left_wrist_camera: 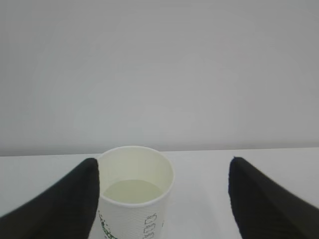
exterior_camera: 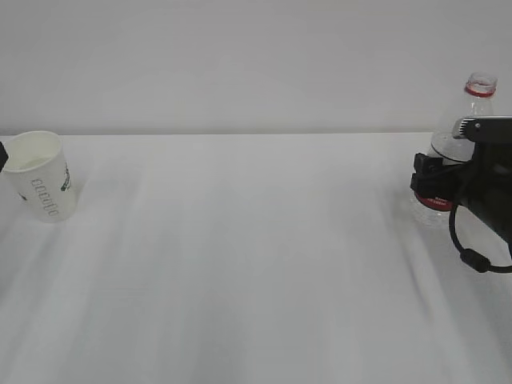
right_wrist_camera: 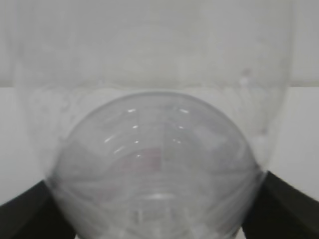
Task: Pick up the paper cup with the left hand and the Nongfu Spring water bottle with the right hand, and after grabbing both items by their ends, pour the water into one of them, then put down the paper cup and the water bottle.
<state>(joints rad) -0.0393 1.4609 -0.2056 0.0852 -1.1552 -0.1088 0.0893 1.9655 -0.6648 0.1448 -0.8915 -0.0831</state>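
The paper cup [exterior_camera: 44, 180] stands on the white table at the far left, with pale water [left_wrist_camera: 133, 191] in its bottom. My left gripper [left_wrist_camera: 164, 163] is open around the cup [left_wrist_camera: 144, 219]. Its left finger [left_wrist_camera: 60, 199] lies close against the cup's side, and the right finger [left_wrist_camera: 269, 199] is well clear. The Nongfu Spring water bottle [exterior_camera: 472, 112] stands upright at the far right, uncapped, with a red neck ring. My right gripper [exterior_camera: 436, 178] brackets its red label. In the right wrist view the bottle [right_wrist_camera: 159, 124] fills the frame between widely spread fingers, and the right gripper [right_wrist_camera: 158, 199] is open.
The white table [exterior_camera: 256, 264] stretches between cup and bottle. A plain pale wall stands behind its far edge. A black cable [exterior_camera: 472, 256] loops down from the right arm near the right border.
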